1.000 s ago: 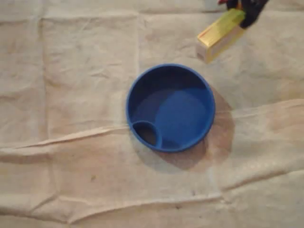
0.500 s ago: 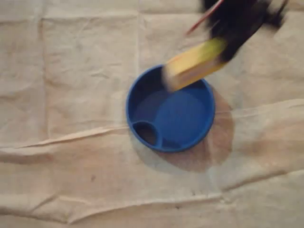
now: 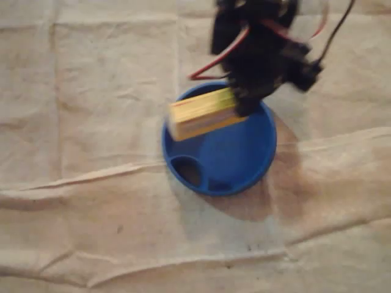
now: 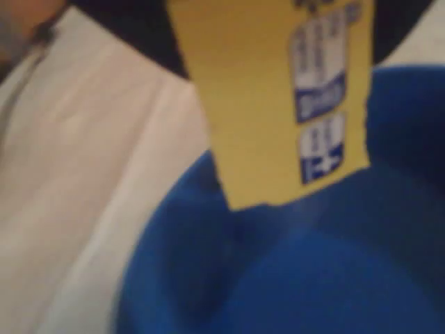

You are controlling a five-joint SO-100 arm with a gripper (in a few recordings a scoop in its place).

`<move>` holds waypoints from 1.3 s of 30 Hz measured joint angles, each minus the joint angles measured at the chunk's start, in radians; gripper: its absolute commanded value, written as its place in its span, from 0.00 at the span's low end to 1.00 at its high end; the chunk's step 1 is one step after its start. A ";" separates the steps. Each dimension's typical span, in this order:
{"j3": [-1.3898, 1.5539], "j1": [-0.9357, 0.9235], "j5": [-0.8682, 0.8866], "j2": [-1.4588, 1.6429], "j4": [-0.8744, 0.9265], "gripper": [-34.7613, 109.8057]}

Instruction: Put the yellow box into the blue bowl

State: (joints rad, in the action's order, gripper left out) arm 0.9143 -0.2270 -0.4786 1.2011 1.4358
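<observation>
Carry step looks about done: my gripper (image 3: 243, 102) is clamped on the right end of the yellow box (image 3: 200, 115), which hangs over the blue bowl's (image 3: 235, 162) upper-left part mid-frame, so next I'd just lower and let go.

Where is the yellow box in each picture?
Overhead view: the yellow cardboard box sits over the upper-left rim of the round blue plastic bowl, its right end in the black gripper.
Wrist view: the box hangs from the top middle, above the bowl.
Shared landmark: the blue bowl.
</observation>
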 measured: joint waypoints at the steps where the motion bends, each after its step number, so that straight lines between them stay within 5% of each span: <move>1: -0.008 0.000 0.000 -0.011 -0.002 0.24; 10: -0.061 0.003 0.000 -0.121 -0.002 0.24; 21: -0.127 0.005 0.000 -0.141 -0.002 0.37; 34: -0.127 0.005 0.000 -0.141 -0.002 0.37; 39: -0.127 0.005 0.000 -0.140 -0.002 0.28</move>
State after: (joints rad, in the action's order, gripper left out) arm 0.7869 -0.2224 -0.4786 1.0615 1.4343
